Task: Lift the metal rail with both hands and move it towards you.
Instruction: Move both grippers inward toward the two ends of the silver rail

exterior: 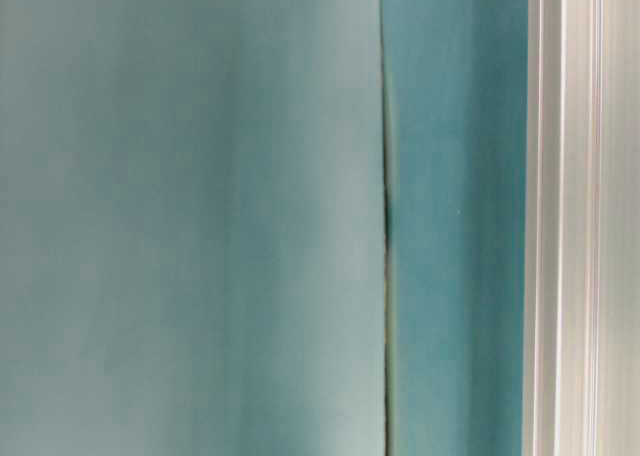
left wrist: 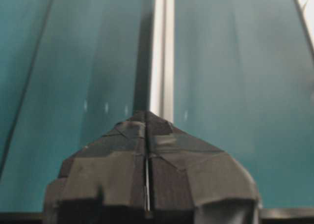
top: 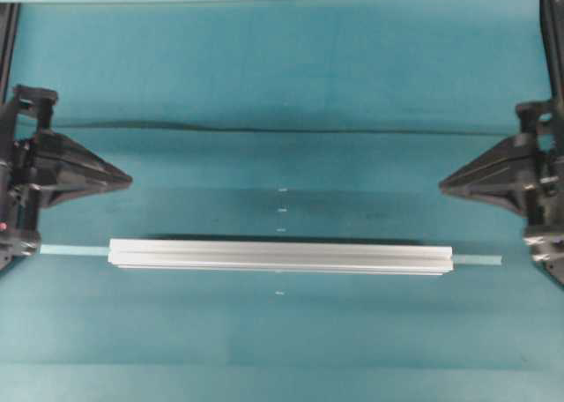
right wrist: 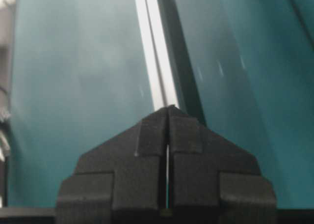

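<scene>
Overhead: metal rail [top: 280,255] lies between, apart from claws.

Rail [top: 280,254] flat on teal table [top: 282,76], lengthwise across view, atop pale-green tape strip [top: 72,250] poking past both ends. Left gripper [top: 126,180] beyond rail's left end, closed, empty. Right gripper [top: 443,187] beyond right end, same.
</scene>
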`<act>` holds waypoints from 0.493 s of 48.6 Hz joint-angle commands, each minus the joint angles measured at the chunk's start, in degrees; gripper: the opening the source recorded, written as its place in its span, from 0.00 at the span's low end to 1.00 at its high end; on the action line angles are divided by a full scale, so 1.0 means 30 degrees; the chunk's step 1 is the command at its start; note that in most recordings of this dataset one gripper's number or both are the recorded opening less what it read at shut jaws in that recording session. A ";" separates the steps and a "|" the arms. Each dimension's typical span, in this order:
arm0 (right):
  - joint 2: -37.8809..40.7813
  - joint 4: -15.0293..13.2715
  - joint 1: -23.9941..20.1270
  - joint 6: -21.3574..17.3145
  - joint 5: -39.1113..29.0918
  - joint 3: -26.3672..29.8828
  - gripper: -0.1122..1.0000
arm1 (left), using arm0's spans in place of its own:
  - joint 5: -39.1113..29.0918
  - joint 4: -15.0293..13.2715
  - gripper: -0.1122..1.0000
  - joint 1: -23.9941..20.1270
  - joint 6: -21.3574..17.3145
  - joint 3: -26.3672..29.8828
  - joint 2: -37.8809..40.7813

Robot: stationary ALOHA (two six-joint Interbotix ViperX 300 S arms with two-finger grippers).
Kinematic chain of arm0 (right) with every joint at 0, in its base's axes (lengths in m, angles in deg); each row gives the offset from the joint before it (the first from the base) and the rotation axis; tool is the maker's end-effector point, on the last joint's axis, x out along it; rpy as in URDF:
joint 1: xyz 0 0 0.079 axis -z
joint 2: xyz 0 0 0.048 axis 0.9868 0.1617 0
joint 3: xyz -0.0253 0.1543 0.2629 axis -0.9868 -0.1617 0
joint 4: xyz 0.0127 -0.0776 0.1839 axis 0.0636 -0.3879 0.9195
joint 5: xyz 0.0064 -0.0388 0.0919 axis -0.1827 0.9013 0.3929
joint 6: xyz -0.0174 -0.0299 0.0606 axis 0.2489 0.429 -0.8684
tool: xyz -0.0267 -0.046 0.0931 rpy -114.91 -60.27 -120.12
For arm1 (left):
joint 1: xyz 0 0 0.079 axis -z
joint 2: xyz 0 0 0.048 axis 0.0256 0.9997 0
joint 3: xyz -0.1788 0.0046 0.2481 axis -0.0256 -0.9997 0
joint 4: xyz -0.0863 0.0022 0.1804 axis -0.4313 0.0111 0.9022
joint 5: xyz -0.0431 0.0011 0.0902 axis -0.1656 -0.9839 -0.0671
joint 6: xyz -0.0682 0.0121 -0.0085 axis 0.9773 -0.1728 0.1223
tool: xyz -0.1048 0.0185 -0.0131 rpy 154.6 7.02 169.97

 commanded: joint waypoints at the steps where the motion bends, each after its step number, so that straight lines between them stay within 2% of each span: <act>1: 0.1436 0.0029 -0.0146 -0.0029 -0.2051 0.1172 0.07 | -0.0996 0.0059 0.05 0.0029 0.0000 0.0938 0.0791; 9: 0.3926 0.0000 -0.0469 0.0029 -0.5068 0.2842 0.07 | -0.3018 0.0059 0.05 0.0352 0.0557 0.1758 0.2578; 17: 0.6094 -0.0352 -0.0850 0.0205 -0.7529 0.4219 0.07 | -0.4688 0.0059 0.05 0.0410 0.1963 0.2666 0.4453; 24: 0.7178 -0.0439 -0.0938 0.0205 -0.8291 0.4980 0.07 | -0.6387 0.0059 0.05 0.0410 0.2080 0.3428 0.5918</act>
